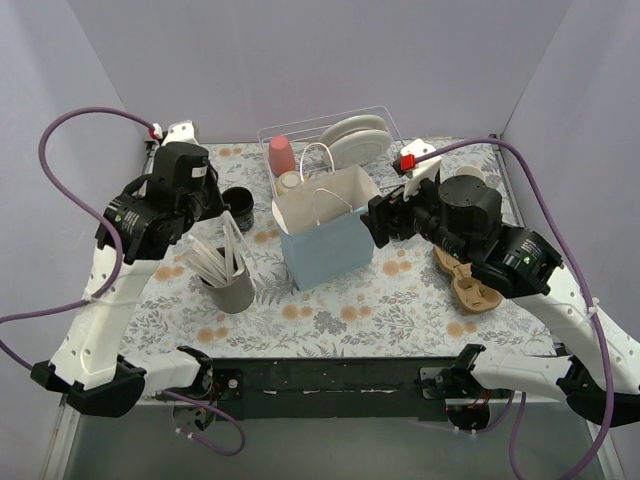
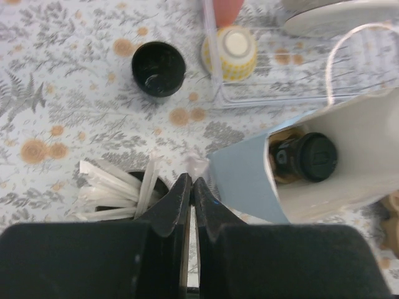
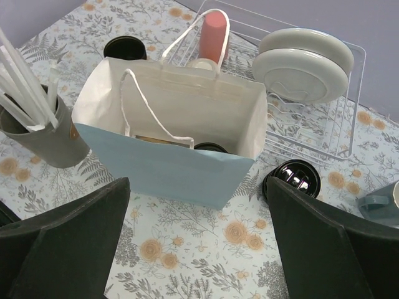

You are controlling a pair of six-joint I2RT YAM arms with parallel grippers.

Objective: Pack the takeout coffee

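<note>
A floral tabletop (image 1: 400,290) sits under plain lilac walls (image 1: 300,60). There are three black takeout cups: one cup (image 2: 305,156) inside the single blue bag (image 1: 325,240) mid-tabletop, a second cup (image 3: 292,177) just beside the bag's right side, and a third cup (image 2: 158,67) left of the bag toward the far edge. The left gripper (image 2: 192,184) is pinched together on what looks like a straw, and the right gripper (image 3: 196,184) is spread wide and empty.

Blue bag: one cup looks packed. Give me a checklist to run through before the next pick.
1. Blue bag upright, mouth open: ok.
2. Cup in the bag at the bottom, lid on: ok.
3. Cup right of the bag upright on the table, lidded, nothing on it: ok.
4. Cup left of the bag upright on the table: ok; whether its lid is seated: cannot tell.
5. Right gripper open and empty, facing the bag: ok.
6. Left gripper ready to grasp: not ok, shut on what looks like a straw.
</note>
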